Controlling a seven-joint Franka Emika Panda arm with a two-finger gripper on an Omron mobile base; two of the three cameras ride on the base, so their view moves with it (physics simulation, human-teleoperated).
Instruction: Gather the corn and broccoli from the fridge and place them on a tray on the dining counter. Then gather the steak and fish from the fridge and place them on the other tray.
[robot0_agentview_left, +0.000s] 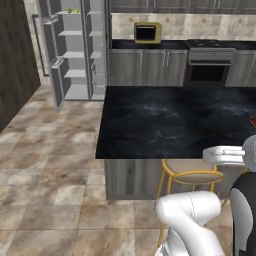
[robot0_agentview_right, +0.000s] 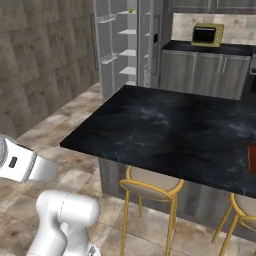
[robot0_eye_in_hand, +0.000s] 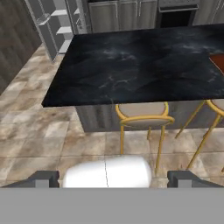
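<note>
Now my gripper (robot0_eye_in_hand: 112, 178) is wide and empty; the fridge (robot0_agentview_left: 75, 50), upper left, holds light, firm corn (robot0_agentview_left: 73, 11), which I judge best gripped across its middle.

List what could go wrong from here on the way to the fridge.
1. The fridge stands open across the floor; its swung door could be clipped on approach.
2. The dining counter corner and stool sit near the base.
3. The open gripper holds nothing; the small greenish item sits high.
</note>
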